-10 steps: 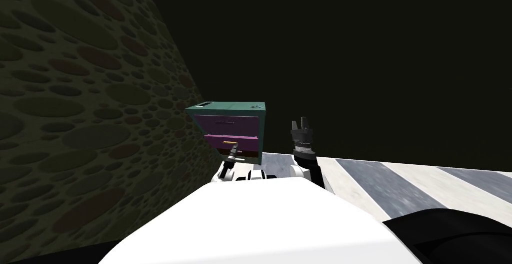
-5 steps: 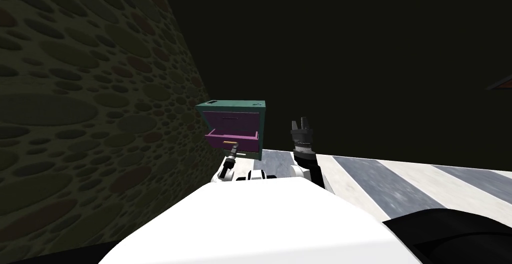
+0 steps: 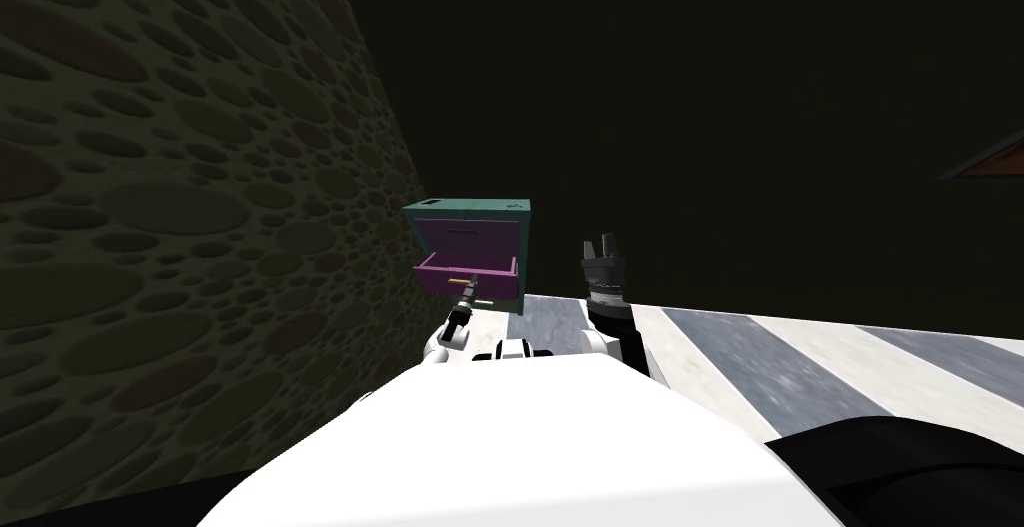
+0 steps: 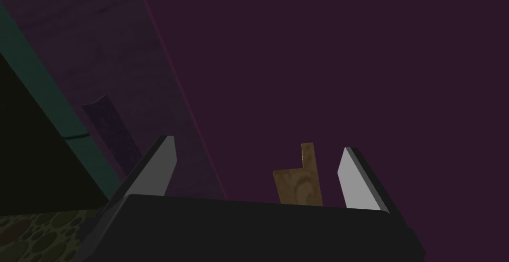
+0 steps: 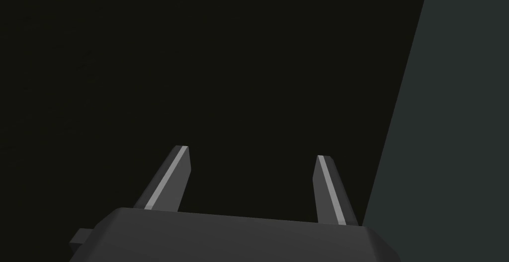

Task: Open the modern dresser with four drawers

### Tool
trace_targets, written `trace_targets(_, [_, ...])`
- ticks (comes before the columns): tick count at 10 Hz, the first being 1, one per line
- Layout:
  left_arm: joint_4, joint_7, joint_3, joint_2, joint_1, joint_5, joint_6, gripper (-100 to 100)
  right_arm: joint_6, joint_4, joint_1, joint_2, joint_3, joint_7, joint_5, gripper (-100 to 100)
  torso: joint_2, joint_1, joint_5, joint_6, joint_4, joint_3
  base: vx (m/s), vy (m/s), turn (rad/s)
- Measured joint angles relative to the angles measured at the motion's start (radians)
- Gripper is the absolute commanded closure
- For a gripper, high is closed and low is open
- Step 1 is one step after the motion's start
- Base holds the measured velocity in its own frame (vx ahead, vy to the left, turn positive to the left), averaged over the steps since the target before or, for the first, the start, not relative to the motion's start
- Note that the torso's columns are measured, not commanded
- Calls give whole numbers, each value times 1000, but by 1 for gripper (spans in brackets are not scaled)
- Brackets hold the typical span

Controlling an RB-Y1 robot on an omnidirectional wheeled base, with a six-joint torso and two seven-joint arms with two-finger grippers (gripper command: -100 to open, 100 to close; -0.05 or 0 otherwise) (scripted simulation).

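Observation:
A teal dresser (image 3: 520, 221) with purple drawer fronts stands against the dark back wall, beside the spotted wall. Its second drawer (image 3: 466, 271) is pulled out, and the top drawer front (image 3: 465, 233) sits flush. In the left wrist view, my left gripper (image 4: 258, 144) is open around the drawer's small wooden handle (image 4: 298, 184); the fingers (image 4: 160, 167) stand wide apart and clear of it. From the head camera, the left gripper (image 3: 467, 294) sits just below that handle (image 3: 459, 281). My right gripper (image 3: 601, 244) is raised to the right of the dresser, open and empty (image 5: 251, 152).
A wall patterned with dark round spots (image 3: 180, 211) runs close along the left. The floor (image 3: 760, 361) to the right has pale and grey stripes. A brown edge (image 3: 990, 156) shows at the far right.
The second drawer has slid further out while I backed away, so the dresser looks smaller. My left gripper has opened and let go of the wooden handle. The right arm has not moved.

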Motion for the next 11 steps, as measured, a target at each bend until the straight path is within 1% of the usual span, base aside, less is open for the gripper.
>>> trace_targets(1, [10,5,4,3,-32,2,21,-100,0,0,0,0,0,0,0,0,2,0,0,0,0,2,-74,-3,5])
trace_targets(2, [0,9,5,5,-44,2,41,-100,0,0,0,0,0,0,0,0,2,0,0,-1,0,2,-84,-5,15])
trace_targets(4, [13,16,9,8,-90,5,86,-100,0,0,0,0,0,0,0,0,6,-1,-2,-1,4,4,-83,4,-5])
trace_targets(5, [-26,26,5,15,-83,4,122,-100,0,0,0,0,0,0,0,0,9,-2,-3,-2,7,5,-49,-6,13])
trace_targets(6, [-28,29,6,15,-89,4,136,-100,0,0,0,0,0,0,0,0,9,-3,-3,-2,7,6,-12,-4,3])
trace_targets(7, [-25,29,6,15,-88,4,139,0,0,0,0,0,0,0,0,0,7,-3,-2,-1,6,5,0,0,0])
trace_targets(11, [-19,29,5,14,-82,4,144,0,0,0,0,0,0,0,0,0,3,-1,0,0,1,2,0,0,0])
